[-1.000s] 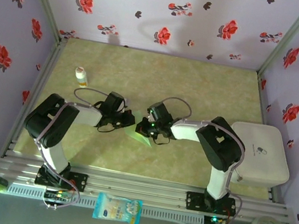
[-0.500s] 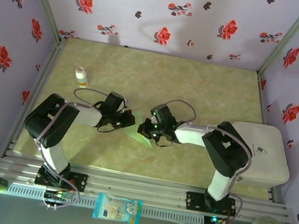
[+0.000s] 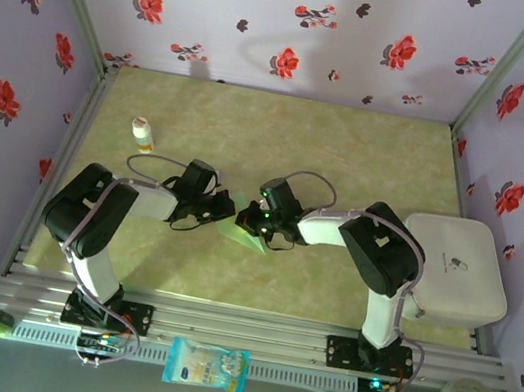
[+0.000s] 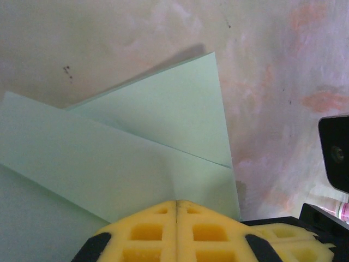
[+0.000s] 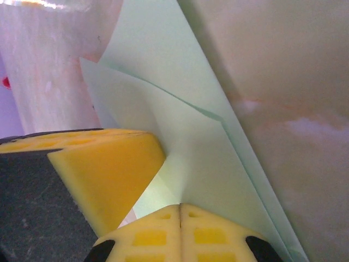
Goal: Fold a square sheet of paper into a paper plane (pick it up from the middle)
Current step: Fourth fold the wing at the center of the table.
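The sheet of paper (image 3: 241, 236), pale mint green and partly folded, is seen near the middle of the counter (image 3: 349, 161), between the two arms, which reach inward from either side. It is gripped by the left gripper (image 3: 219, 211) at its left edge and pressed along its fold by the right gripper (image 3: 253, 223), so that the two grippers are brought close together with the paper between them. In the left wrist view, the yellow pads (image 4: 147, 232) of the left gripper (image 4: 176, 203) are pressed together along a thin seam, and the sheet of paper (image 4: 136, 142) is pinched at that seam; overlapping layers are shown, with a straight slanted crease and a pointed corner towards the top. In the right wrist view, the pads of the right gripper (image 5: 180, 206) are shut and pressed on top of the sheet of paper (image 5: 191, 131), whose layers are spread upward into a narrow point, and another yellow pad (image 5: 103, 164) is seen just beside them on the left. A small white bottle (image 3: 141, 134) is stood well apart, towards the left edge of the counter, and a white box (image 3: 454, 269) is placed at the right edge.
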